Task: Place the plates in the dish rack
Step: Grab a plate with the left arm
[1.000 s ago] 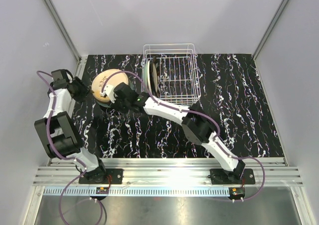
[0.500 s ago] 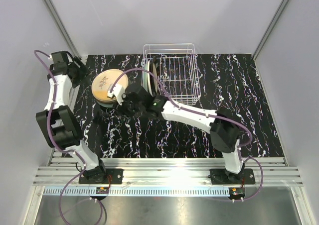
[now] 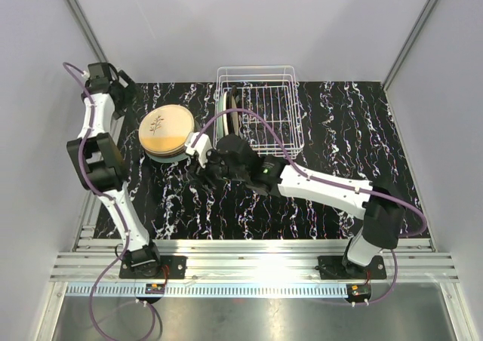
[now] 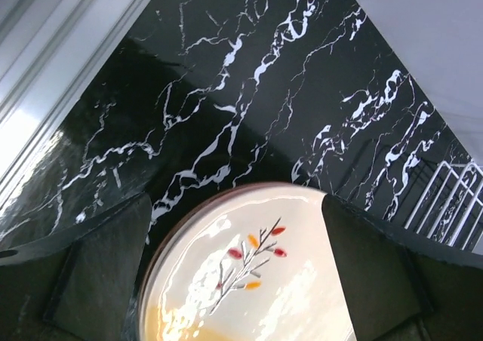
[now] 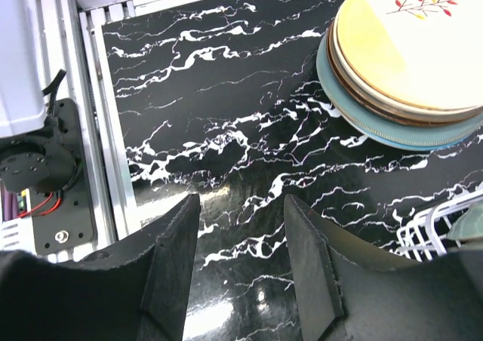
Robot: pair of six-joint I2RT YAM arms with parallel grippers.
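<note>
A stack of plates (image 3: 166,132) lies flat on the black marbled table, left of the dish rack (image 3: 264,115). The top plate (image 4: 256,273) is cream with a leaf motif. Under it are a brown-rimmed plate (image 5: 377,103) and a pale green one (image 5: 392,133). Two plates (image 3: 225,118) stand on edge at the rack's left end. My left gripper (image 3: 125,99) hangs open at the far left, its fingers (image 4: 98,265) wide and raised beyond the left side of the stack, clear of it. My right gripper (image 3: 196,179) is open over bare table just near-right of the stack, holding nothing.
The white wire rack's corner (image 5: 445,220) shows at the right edge of the right wrist view. A metal rail (image 5: 106,130) and the left arm's base mount (image 5: 41,175) lie at the table's near-left edge. Grey walls (image 3: 45,69) close in the table's left, far and right sides.
The right gripper has drawn back off the stack toward the near right and widened. The left gripper has pulled away to the far left corner and opened fully.
</note>
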